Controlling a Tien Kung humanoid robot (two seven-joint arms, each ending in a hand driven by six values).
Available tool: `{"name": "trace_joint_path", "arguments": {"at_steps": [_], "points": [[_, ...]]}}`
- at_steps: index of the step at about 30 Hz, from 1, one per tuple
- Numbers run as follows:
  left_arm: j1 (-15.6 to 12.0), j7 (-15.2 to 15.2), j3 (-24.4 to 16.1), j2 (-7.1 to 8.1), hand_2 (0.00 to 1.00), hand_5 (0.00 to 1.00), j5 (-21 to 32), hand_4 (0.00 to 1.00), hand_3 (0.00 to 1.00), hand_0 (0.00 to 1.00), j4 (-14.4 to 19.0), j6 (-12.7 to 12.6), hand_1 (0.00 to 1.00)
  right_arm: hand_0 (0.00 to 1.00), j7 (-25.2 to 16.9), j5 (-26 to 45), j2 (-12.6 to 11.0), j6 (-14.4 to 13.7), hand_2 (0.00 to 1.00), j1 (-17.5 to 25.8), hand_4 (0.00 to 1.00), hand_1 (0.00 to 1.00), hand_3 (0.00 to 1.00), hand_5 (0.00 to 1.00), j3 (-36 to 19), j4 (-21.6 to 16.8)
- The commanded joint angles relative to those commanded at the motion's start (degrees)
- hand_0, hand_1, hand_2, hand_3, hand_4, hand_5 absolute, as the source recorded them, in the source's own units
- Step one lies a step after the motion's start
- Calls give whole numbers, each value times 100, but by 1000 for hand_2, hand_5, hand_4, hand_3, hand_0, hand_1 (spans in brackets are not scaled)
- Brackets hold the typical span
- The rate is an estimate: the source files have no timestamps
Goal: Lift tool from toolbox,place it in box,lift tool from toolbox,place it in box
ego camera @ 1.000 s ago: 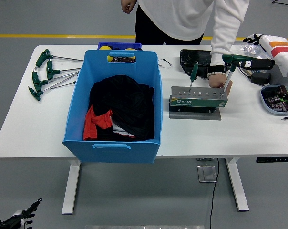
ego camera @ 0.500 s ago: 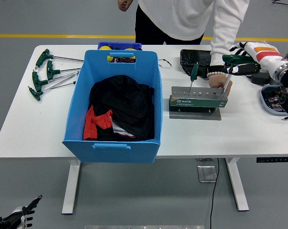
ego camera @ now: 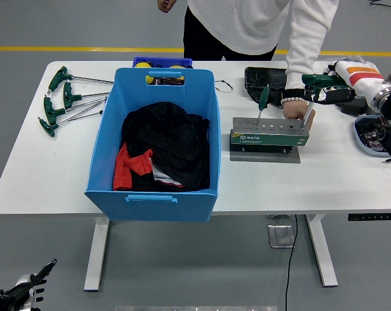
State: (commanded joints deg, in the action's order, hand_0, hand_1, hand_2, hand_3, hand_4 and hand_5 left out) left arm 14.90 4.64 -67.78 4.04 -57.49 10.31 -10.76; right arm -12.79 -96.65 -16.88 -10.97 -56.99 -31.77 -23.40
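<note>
While the right hand closes on the green T-handle of the tool standing upright in the toolbox, which a person's hand steadies, the blue box lies well to its left, and the left hand hangs low, open.

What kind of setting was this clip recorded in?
Probably a workshop or robotics lab: a height-adjustable white table on a grey floor with a yellow line, a SATA tool rack holding T-handle wrenches, and more wrenches lying loose beside a blue box.
</note>
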Motion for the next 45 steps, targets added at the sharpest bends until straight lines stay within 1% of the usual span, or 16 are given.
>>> {"name": "trace_joint_path", "arguments": {"at_steps": [2, 3, 7, 8, 14, 15, 20, 21, 26, 27, 32, 33, 38, 39, 44, 45], "points": [[12, -3, 5, 3, 875, 698, -9, 781, 802, 808, 0, -3, 881, 511, -5, 74, 26, -23, 425, -17, 998, 419, 520, 784, 52, 60], [17, -4, 4, 5, 871, 698, -14, 781, 801, 808, 0, -5, 878, 439, -8, 108, 37, -32, 358, -25, 998, 354, 433, 786, 70, 81], [29, -13, -31, 8, 871, 698, -54, 781, 801, 808, 0, -18, 878, 439, -46, 217, 52, -115, 358, -35, 998, 354, 433, 786, 150, 72], [36, -18, -51, 6, 868, 698, -63, 781, 798, 808, 0, -27, 876, 350, -50, 242, 50, -144, 289, -39, 998, 287, 347, 792, 190, 58], [77, -39, -66, 9, 868, 698, -67, 781, 798, 808, 0, -47, 876, 350, -38, 365, 102, -231, 289, -63, 998, 287, 347, 792, 299, 106], [81, -41, -68, 9, 866, 697, -69, 781, 798, 807, 0, -50, 874, 296, -34, 373, 108, -234, 260, -68, 998, 244, 319, 804, 314, 113], [112, -67, -76, 12, 866, 697, -63, 781, 798, 807, 0, -75, 874, 296, 9, 449, 145, -246, 260, -94, 998, 244, 319, 804, 465, 125], [116, -72, -79, 12, 865, 696, -61, 781, 795, 807, 0, -80, 873, 265, 12, 461, 151, -245, 242, -94, 998, 227, 295, 815, 484, 124], [140, -88, -54, 13, 865, 696, -27, 781, 795, 807, 0, -93, 873, 265, 47, 498, 197, -271, 242, -104, 998, 227, 295, 815, 561, 162], [148, -90, -52, 13, 863, 695, -24, 780, 795, 807, 0, -96, 872, 220, 68, 514, 209, -283, 223, -108, 998, 198, 265, 818, 588, 180], [166, -98, -47, 15, 863, 695, -24, 780, 795, 807, 0, -97, 872, 220, 138, 555, 231, -302, 223, -118, 998, 198, 265, 818, 662, 221], [167, -99, -56, 15, 863, 697, -33, 782, 794, 806, 0, -98, 872, 146, 141, 561, 234, -313, 182, -118, 998, 149, 226, 819, 665, 226], [145, -85, -131, 12, 863, 697, -117, 782, 794, 806, 0, -101, 872, 146, 145, 645, 275, -380, 182, -101, 998, 149, 226, 819, 700, 235], [140, -82, -140, 11, 861, 694, -127, 779, 793, 806, 0, -101, 871, 114, 148, 661, 285, -390, 153, -97, 998, 113, 188, 814, 706, 239], [113, -71, -165, 9, 861, 694, -152, 779, 793, 806, 0, -103, 871, 114, 165, 730, 333, -418, 153, -89, 998, 113, 188, 814, 764, 284], [110, -70, -168, 9, 860, 693, -155, 779, 793, 807, 0, -104, 870, 76, 167, 742, 338, -422, 89, -88, 998, 60, 125, 756, 772, 290]]}}
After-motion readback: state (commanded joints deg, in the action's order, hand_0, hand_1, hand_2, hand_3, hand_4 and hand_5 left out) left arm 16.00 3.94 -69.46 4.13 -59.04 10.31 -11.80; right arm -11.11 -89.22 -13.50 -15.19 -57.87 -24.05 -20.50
